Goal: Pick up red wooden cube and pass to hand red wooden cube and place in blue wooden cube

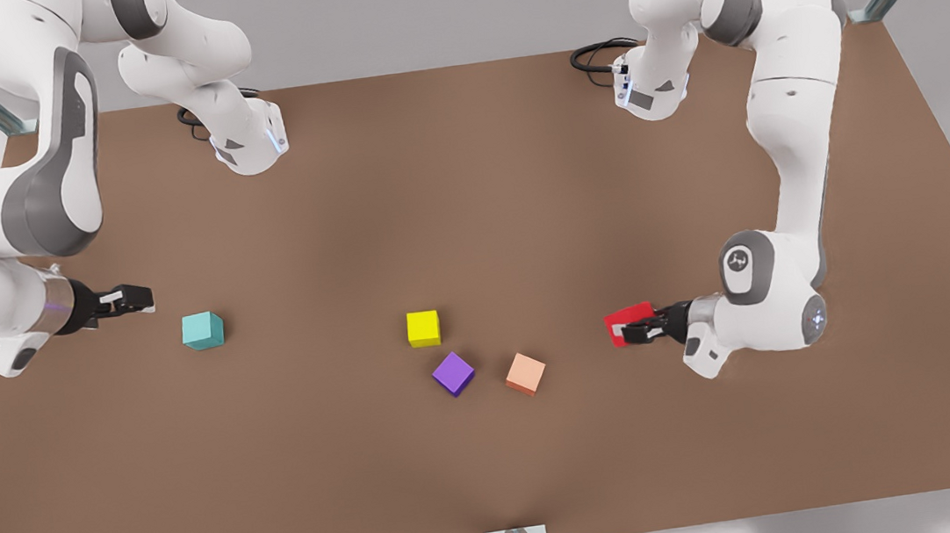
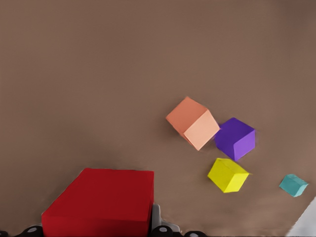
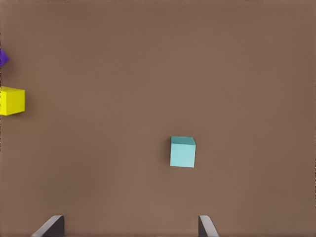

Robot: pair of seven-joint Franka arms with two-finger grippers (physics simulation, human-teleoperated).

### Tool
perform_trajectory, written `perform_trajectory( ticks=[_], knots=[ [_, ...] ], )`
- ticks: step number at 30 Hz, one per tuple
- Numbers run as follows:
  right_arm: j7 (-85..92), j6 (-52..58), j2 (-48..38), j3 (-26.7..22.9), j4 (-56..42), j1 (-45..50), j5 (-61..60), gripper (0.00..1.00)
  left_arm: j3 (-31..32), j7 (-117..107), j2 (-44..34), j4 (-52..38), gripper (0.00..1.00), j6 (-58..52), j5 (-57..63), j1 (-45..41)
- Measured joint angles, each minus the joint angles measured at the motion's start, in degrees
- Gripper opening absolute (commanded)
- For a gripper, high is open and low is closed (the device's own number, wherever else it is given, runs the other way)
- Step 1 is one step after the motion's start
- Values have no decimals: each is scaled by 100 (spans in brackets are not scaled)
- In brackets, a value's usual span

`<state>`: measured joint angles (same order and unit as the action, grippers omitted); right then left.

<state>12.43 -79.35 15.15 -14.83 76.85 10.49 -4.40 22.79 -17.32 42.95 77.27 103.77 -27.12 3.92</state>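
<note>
no readable text anywhere, cubes all plain faced, no labels or numbers on the counter [image 1: 469, 214], just a tiny round logo mark on one arm's joint [image 1: 737, 260], can't make it out

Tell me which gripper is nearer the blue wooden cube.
The right gripper: open, just beside the blue wooden cube. The left gripper is across the table, shut on the red wooden cube.

The 2 arms have glossy white rounded shells with grey joint bands. Black cables coil at their bases. Each wrist ends in a black gripper, and small blue lights glow on the links.
</note>
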Motion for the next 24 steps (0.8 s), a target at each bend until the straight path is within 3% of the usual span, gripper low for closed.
perform_trajectory(
  ticks=[3, 7, 10, 13, 24],
  knots=[
    [7, -46, 1, 150, -101, 41, -100, 100, 810, 212, 473, -495, 56, -211, -481, -108],
    [40, -339, 815, 397, -63, 121, -1881, 100, 1621, 585, 1398, -1543, 56, -187, -915, -325],
    [210, -519, 1722, 770, -123, 684, -3597, 100, 1732, 961, 1636, -1657, 56, 22, -1300, -379],
    [621, -729, 2150, 864, -351, 868, -4558, 100, 1745, 1366, 1766, -1714, 56, 195, -1537, -361],
    [3553, -1982, 2261, 878, -54, 1153, -6017, 100, 1733, 2581, 1850, -1720, 56, 458, -1787, -309]
  ],
)
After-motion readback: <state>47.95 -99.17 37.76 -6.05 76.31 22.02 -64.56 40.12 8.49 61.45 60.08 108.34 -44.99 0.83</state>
